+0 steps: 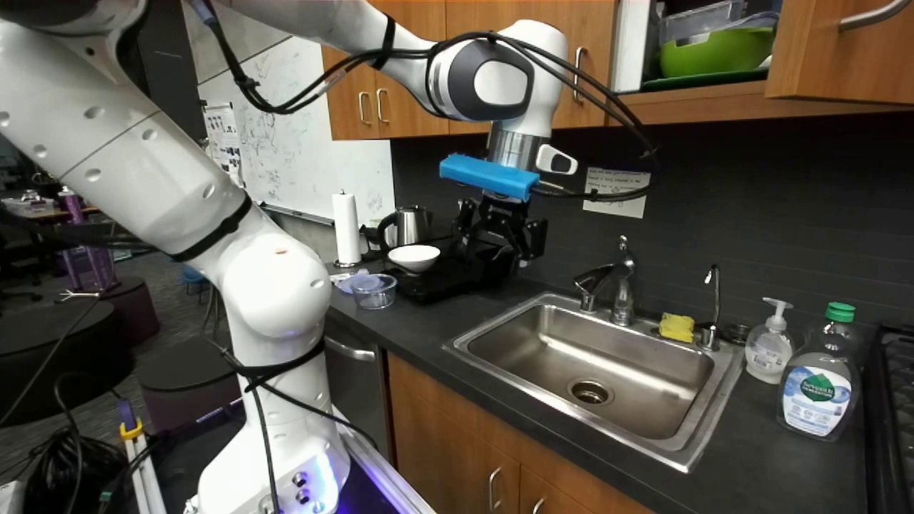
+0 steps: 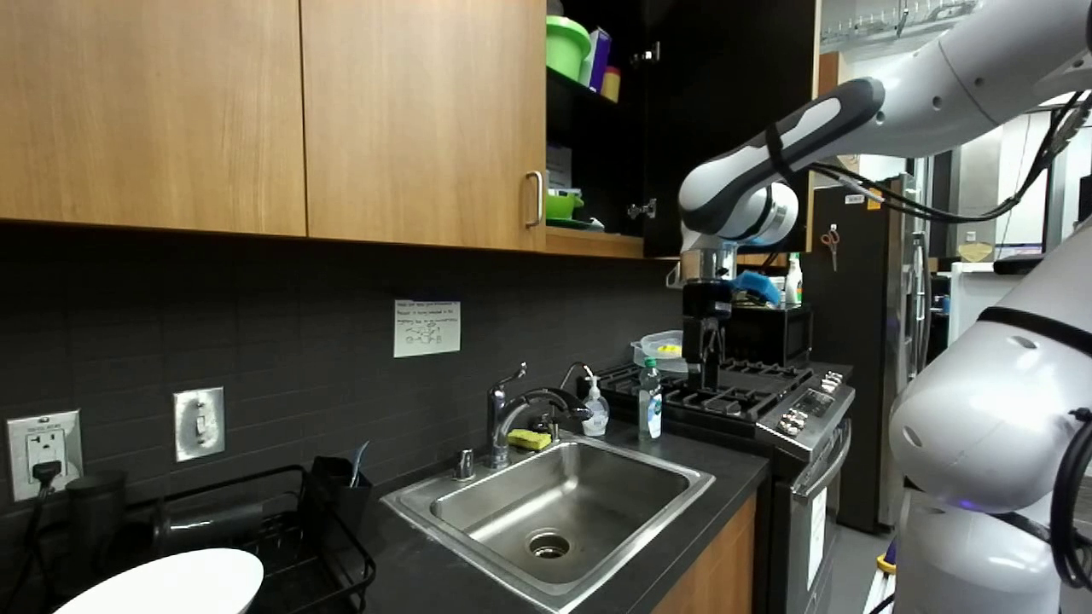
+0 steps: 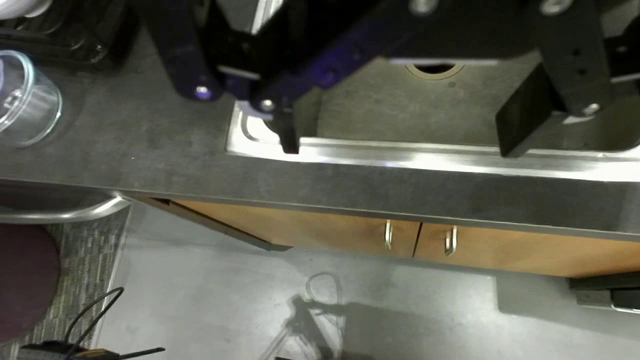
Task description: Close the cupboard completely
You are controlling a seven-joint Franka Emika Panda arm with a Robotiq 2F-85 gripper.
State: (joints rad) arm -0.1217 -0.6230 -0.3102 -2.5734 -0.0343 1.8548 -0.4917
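Observation:
The wooden wall cupboard has one door standing wide open. The open door (image 1: 846, 61) shows its wood face and a silver handle (image 1: 875, 16) in an exterior view. Its dark inner side (image 2: 725, 77) and hinges show in an exterior view. The open compartment holds a green bowl (image 1: 714, 53) and other green items (image 2: 567, 47). The neighbouring door (image 2: 426, 119) is closed, with a silver bar handle (image 2: 535, 198). My gripper (image 1: 498, 253) points down, lower than the cupboard and apart from the door. In the wrist view my gripper (image 3: 400, 151) is open and empty above the sink's front rim.
A steel sink (image 1: 685, 457) with a faucet (image 1: 623, 285) is set in the dark counter. A soap dispenser (image 1: 768, 343) and dish soap bottle (image 1: 820, 378) stand beside it. A dish rack (image 2: 290, 563), white bowl (image 1: 414, 257) and glass container (image 1: 374, 293) are on the counter. A stove (image 2: 751, 392) adjoins.

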